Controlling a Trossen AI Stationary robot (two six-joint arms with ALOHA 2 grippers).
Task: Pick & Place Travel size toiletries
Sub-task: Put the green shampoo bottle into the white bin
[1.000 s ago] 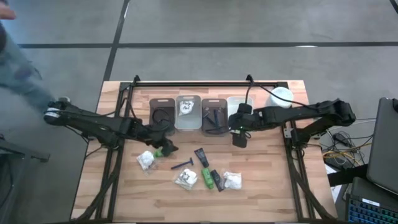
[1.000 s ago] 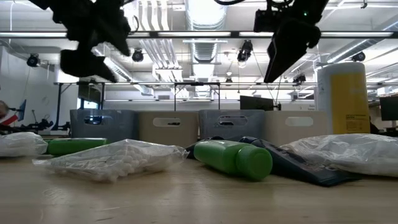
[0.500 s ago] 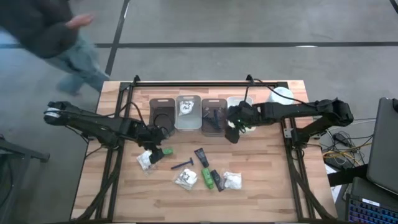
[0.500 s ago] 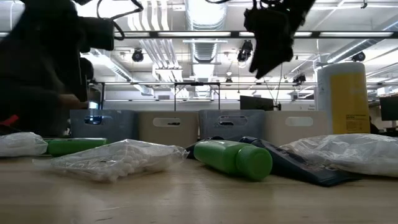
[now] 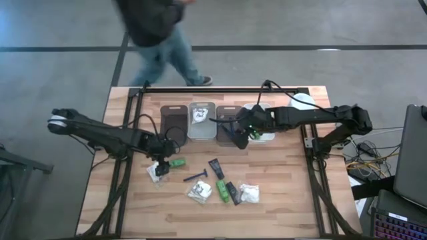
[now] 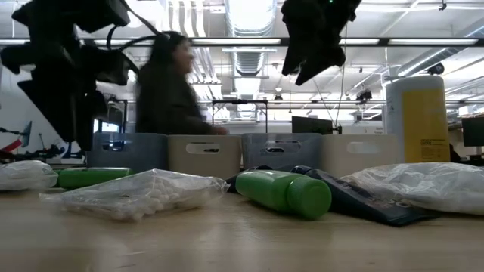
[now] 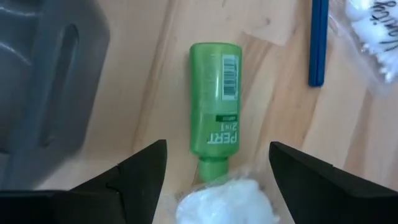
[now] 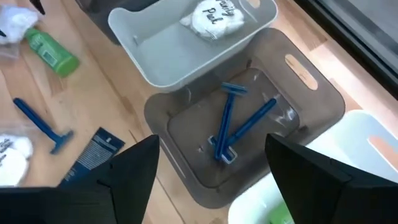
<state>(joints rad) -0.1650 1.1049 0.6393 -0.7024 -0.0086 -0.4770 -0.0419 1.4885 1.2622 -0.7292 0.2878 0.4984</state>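
My left gripper (image 5: 162,163) (image 7: 217,149) is open and points down, just above a white clear-wrapped packet (image 7: 227,202) and the cap end of a green bottle (image 7: 214,106) lying on the table. One finger stands on either side of them. My right gripper (image 5: 240,133) (image 8: 212,140) is open and empty above the grey bin (image 8: 311,93), which holds two blue razors (image 8: 233,124). Loose on the table lie a blue razor (image 5: 195,177), a black tube (image 5: 215,167), a packet (image 5: 199,192), another green bottle (image 5: 221,191) and one more packet (image 5: 249,193).
Several bins stand in a row at the far side: dark grey (image 5: 173,122), white (image 5: 201,110) with a packet inside, grey, white (image 5: 259,110). A tall yellow bottle (image 6: 416,113) stands far right. A person (image 5: 157,30) walks behind the table's far edge.
My left gripper has sunk toward the packet and green bottle and rolled about its own axis, staying open. My right gripper has risen, rolled and gone toward the table's left and far side, over the grey razor bin. The person has walked rightward behind the table.
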